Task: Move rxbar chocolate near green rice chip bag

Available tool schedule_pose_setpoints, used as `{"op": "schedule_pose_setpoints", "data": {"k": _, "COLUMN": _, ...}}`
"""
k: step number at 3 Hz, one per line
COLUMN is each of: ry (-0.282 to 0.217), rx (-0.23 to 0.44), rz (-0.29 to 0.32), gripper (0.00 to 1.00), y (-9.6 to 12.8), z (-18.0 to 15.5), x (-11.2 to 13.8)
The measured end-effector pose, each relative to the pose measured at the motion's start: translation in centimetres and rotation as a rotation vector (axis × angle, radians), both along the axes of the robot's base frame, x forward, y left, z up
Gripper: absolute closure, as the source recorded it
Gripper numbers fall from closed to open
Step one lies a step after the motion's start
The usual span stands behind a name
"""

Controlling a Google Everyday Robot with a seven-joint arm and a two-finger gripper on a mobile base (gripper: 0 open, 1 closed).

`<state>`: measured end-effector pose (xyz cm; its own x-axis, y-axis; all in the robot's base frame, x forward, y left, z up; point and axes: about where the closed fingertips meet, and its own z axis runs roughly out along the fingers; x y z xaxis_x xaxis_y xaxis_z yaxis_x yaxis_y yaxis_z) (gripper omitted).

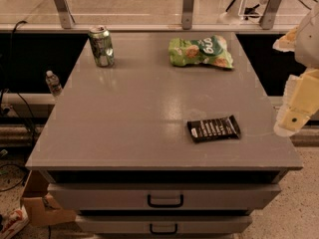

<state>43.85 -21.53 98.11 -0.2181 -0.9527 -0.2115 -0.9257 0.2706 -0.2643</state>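
Observation:
The rxbar chocolate, a flat black bar with white text, lies on the grey table top near the front right. The green rice chip bag, light green with pictures of tan chips, lies at the back of the table, right of centre, well apart from the bar. My gripper hangs at the right edge of the view, beyond the table's right side and to the right of the bar, holding nothing that I can see.
A green drink can stands upright at the back left of the table. Two drawers with black handles sit under the top. A small bottle and a cardboard box are off the table's left side.

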Motion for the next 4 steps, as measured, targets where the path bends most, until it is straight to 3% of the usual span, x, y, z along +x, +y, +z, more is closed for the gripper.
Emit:
{"op": "schedule_pose_setpoints", "data": {"k": 1, "ry": -0.007, "rx": -0.001, "rz": 0.002, "gripper": 0.00, "y": 0.1, "z": 0.0, "x": 0.1}}
{"op": "schedule_pose_setpoints", "data": {"k": 2, "ry": 0.016, "rx": 0.010, "rz": 0.083, "gripper": 0.00, "y": 0.6, "z": -1.8, "x": 1.0}}
{"op": "schedule_pose_setpoints", "data": {"k": 4, "ry": 0.069, "rx": 0.189, "rz": 0.346, "gripper": 0.00, "y": 3.0, "z": -9.3, "x": 4.2}}
